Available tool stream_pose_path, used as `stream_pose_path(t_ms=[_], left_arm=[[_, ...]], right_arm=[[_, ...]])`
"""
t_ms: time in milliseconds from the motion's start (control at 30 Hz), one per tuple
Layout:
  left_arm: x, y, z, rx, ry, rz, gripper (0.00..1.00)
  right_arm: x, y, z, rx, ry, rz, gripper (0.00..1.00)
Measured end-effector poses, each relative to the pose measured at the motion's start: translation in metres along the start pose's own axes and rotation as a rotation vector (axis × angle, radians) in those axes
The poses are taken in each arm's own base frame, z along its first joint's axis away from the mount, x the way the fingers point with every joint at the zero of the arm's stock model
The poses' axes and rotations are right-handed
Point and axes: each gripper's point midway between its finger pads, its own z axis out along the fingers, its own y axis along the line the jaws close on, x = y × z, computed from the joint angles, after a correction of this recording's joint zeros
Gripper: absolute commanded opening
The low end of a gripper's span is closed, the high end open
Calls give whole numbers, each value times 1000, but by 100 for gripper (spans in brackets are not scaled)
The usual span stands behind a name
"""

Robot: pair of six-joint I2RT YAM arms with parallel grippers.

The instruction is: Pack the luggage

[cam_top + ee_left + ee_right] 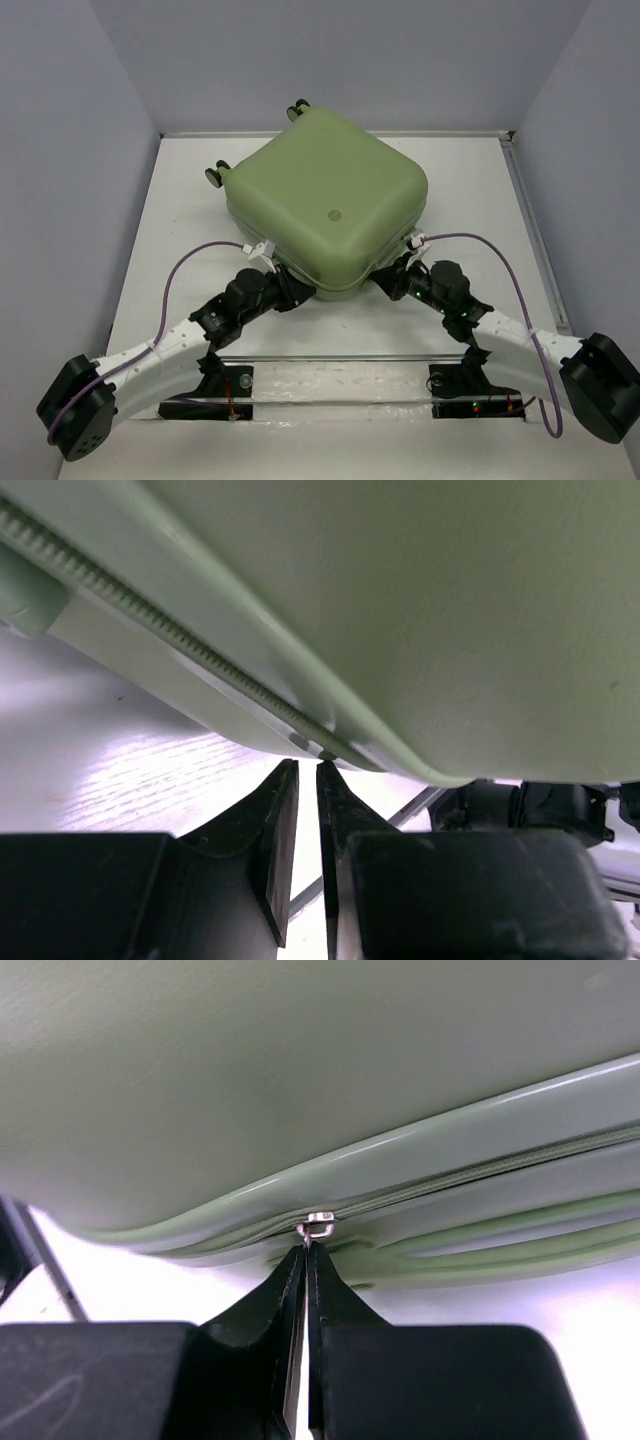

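Observation:
The light-green luggage (pixel 330 200) lies closed and flat on the table, wheels (pixel 214 175) at the far left. My left gripper (pixel 298 292) sits under its near-left edge. In the left wrist view (pixel 308 767) the jaws are nearly together with a thin empty slit, tips touching the zipper line (pixel 190 650) at a small slider (pixel 324 752). My right gripper (pixel 388 280) is at the near-right edge. In the right wrist view (pixel 305 1252) it is shut on the metal zipper pull (pixel 320 1225) on the luggage seam.
The white table (pixel 180 230) is walled on the left, back and right. Purple cables (pixel 190 262) loop from both arms. The arm bases and a clear strip (pixel 340 385) lie along the near edge.

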Motion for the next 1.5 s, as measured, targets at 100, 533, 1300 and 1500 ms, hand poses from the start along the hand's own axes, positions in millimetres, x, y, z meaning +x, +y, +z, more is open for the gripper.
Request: stream_pose_path(t_ms=[100,533,1300,1500], left_arm=[[-2,-5,5,-8,10,17,24],[-3,-32,54,-20,71,74,19],[-262,-46,-82,-189,-554,164,99],[-296,15,-24,-278,-424,64,99]], right_arm=[[7,10,-3,1,26,13,7],[32,62,1,155,201,-20,7],[19,68,53,384,78,-7,7],[21,71,53,367,86,3,7]])
